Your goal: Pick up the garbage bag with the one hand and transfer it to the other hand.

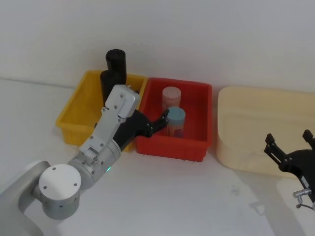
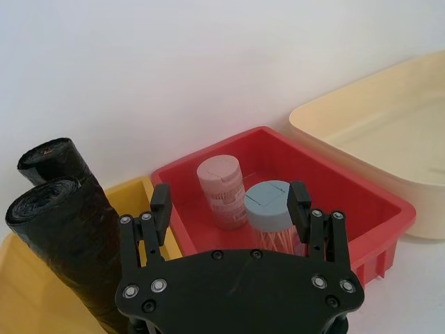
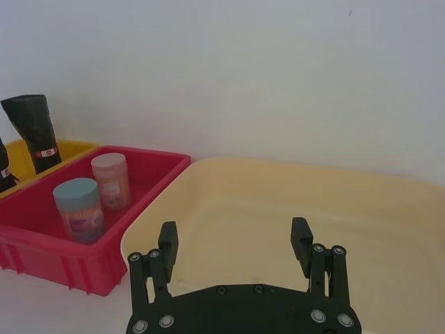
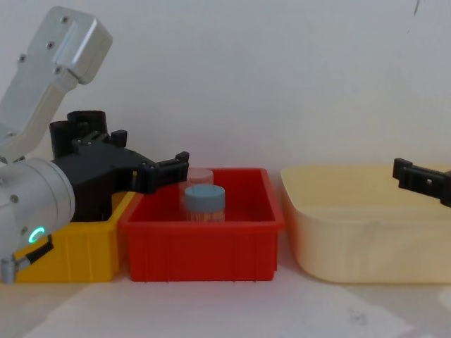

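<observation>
While the garbage bag [image 1: 116,60] stands upright at the back of the yellow bin [image 1: 74,115], it's free of both grippers, fwiw. A second black roll [image 1: 107,81] stands just in front of it, and I honestly can't tell if the two are touching. The left gripper [image 2: 230,202] hangs right beside that pair, over the wall where the yellow bin meets the red bin [image 1: 197,146]. Its fingers are spread wide and empty, one next to the nearer roll and the other over the blue-lidded jar [image 1: 175,119]. A pink-lidded jar [image 1: 172,95] stands just behind the blue one, both in the red bin. A green light [image 1: 107,170] glows on that arm. Way off on the other side, the right gripper [image 1: 289,137] hovers over the near edge of the cream tub [image 1: 246,113], fingers also spread and empty.
</observation>
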### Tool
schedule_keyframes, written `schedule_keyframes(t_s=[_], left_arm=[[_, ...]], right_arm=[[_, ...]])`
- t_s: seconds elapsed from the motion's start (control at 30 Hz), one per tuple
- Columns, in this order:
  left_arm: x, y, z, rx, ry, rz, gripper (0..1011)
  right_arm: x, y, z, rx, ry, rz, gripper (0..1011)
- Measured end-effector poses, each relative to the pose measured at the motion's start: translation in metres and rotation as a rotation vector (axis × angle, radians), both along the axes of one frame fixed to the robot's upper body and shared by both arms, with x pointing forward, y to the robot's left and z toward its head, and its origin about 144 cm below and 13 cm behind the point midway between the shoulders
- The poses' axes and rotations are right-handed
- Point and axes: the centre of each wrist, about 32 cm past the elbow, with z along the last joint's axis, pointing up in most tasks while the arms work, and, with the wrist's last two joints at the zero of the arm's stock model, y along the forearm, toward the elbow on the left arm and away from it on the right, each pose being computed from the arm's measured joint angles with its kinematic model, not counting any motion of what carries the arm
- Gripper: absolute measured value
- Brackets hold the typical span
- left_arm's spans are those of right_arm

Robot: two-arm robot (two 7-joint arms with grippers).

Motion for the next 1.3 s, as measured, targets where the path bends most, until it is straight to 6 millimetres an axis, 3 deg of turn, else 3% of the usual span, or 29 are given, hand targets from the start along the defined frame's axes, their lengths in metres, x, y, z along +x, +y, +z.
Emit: schedule_keyframes(t_s=[1.3], left_arm=[[0.0000, 0.0000, 0.0000, 0.000, 0.000, 0.000, 1001]], right_arm=[[0.0000, 0.0000, 0.0000, 0.000, 0.000, 0.000, 1001]])
